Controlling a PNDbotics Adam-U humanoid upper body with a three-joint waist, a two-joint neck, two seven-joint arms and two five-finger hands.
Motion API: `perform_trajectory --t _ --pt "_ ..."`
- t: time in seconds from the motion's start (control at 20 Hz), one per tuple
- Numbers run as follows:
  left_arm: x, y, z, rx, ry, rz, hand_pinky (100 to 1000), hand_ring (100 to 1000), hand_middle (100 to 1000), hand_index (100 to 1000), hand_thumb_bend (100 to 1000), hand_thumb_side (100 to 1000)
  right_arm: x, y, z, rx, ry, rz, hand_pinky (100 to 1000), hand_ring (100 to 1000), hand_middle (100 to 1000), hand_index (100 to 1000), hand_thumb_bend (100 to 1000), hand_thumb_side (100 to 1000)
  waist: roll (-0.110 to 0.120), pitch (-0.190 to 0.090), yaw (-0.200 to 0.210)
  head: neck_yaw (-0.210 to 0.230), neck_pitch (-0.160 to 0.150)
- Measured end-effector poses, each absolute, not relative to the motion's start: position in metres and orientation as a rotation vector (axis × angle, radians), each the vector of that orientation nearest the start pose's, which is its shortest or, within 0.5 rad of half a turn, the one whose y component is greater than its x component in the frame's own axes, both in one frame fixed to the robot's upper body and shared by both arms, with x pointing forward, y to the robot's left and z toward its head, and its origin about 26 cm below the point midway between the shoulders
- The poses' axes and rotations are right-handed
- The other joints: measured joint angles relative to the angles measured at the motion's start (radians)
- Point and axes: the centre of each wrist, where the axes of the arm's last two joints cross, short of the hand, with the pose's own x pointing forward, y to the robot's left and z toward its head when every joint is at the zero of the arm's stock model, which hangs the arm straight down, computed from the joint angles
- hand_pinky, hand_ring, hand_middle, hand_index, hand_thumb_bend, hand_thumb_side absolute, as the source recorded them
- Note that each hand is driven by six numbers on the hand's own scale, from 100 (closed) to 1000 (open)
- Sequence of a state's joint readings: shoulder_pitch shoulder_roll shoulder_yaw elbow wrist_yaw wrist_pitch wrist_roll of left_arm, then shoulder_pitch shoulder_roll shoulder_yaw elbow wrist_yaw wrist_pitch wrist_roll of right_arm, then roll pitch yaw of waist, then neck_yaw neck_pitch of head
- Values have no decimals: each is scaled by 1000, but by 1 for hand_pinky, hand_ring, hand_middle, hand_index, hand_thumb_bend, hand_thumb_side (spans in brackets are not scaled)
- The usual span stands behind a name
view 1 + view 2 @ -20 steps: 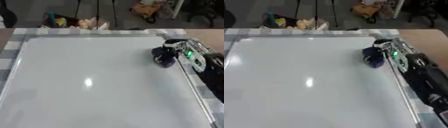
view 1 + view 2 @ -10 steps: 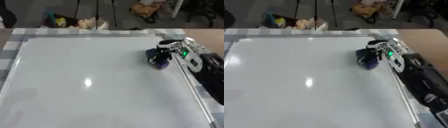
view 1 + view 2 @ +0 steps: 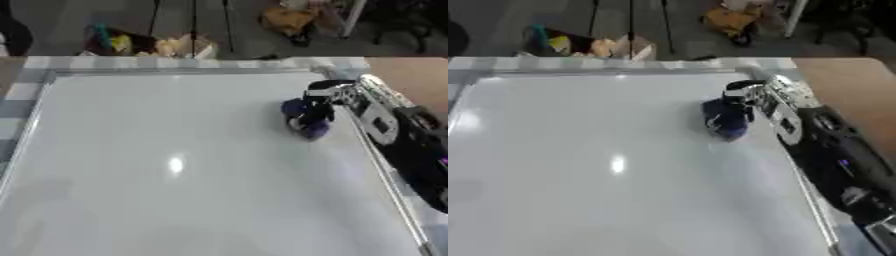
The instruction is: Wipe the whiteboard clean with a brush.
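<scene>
The whiteboard (image 3: 175, 165) lies flat and fills most of both views; its surface looks white, with a light glare near the middle. A small blue-purple brush (image 3: 305, 119) rests on the board near its upper right. My right hand (image 3: 331, 98) comes in from the right edge with its fingers curled round the brush, holding it against the board. The right forearm runs along the board's right rim. My left hand shows in neither view.
The board's metal frame (image 3: 184, 74) lies on a grey-and-white checked cloth (image 3: 61, 62). Brown table (image 3: 846, 80) shows at the upper right. Beyond the far edge are the floor, stand legs and some coloured clutter (image 3: 144, 44).
My right hand has slid the brush leftward across the board, away from the right rim. The arm followed it.
</scene>
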State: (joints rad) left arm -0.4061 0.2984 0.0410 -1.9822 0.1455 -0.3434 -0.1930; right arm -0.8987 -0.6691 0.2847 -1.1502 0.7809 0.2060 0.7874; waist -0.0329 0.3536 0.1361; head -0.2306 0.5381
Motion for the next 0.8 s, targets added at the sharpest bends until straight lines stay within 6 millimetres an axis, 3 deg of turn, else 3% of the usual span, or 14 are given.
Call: perform_trajectory --t 0.8 --pt "310 255 228 160 3482 705 364 651 544 709 119 968 445 -286 250 -717 -981 1490 442 540 278 403 100 585 -1 0 5 -5 0"
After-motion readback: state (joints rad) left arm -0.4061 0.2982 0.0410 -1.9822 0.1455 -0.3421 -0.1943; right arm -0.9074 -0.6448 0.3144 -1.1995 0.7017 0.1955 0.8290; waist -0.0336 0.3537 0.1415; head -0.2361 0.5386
